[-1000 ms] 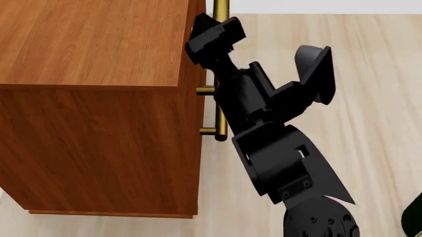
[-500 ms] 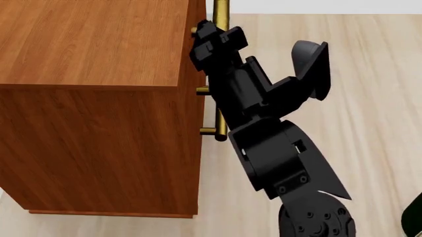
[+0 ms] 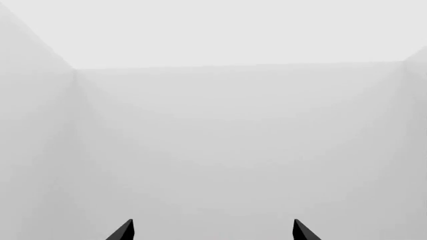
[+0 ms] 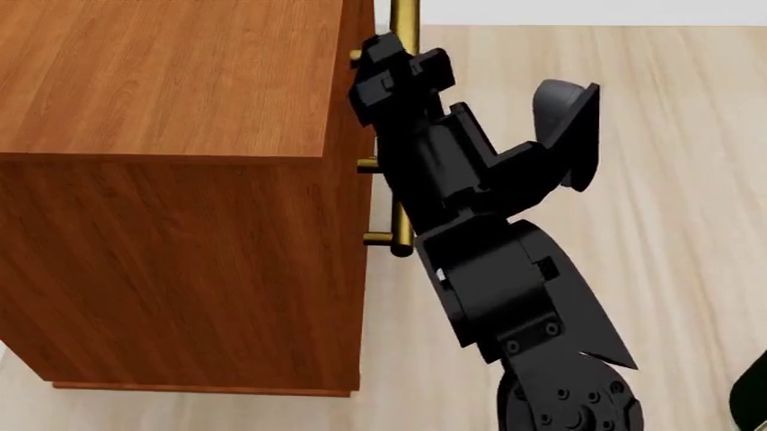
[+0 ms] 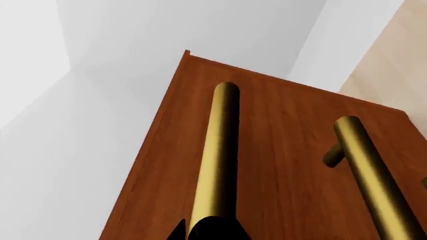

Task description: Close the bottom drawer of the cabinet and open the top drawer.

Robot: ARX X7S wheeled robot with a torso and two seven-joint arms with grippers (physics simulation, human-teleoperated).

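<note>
Pale wood-plank floor, white walls.

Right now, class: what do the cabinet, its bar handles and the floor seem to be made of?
The cabinet: reddish-brown wood or veneer, satin; grain lines run across its top and side. The bar handles: brass-like metal, polished; golden with a soft sheen along the rod. The floor: pale wood planks, matte, judging by light grain and seams. As renders, these are looks only.

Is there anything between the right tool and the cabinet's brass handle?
Nothing. In the right wrist view the right tool sits right at the nearest brass handle, no gap visible; the head view shows it at the cabinet front.
</note>
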